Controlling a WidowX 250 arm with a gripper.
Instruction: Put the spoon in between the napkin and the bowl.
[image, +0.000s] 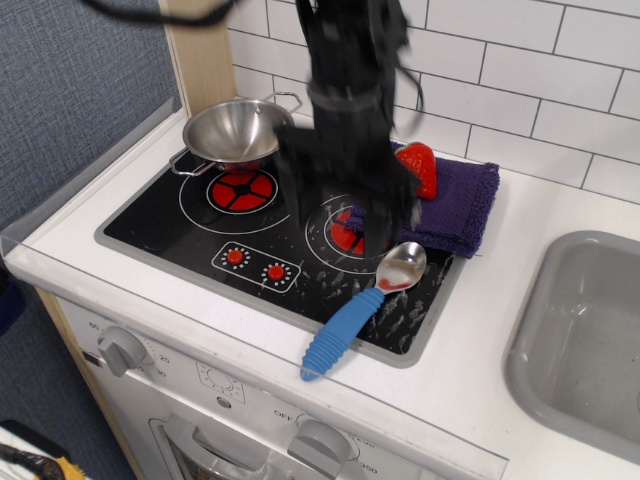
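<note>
Gripper (338, 212) hung blurred over stove (200, 225) btwn bowl (237, 130) & napkin (455, 205) — jaws spread wide, holding nothing. Spoon (362, 308) lay at stove's front edge — head near napkin.

Toy kitchen, black hob (200, 225) with red rings, grey sink (580, 340), white tiles (520, 100), seemingly oven knobs (122, 350)

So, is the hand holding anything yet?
No. The hand is open and empty above the stove; the spoon lies untouched at the front edge.
</note>
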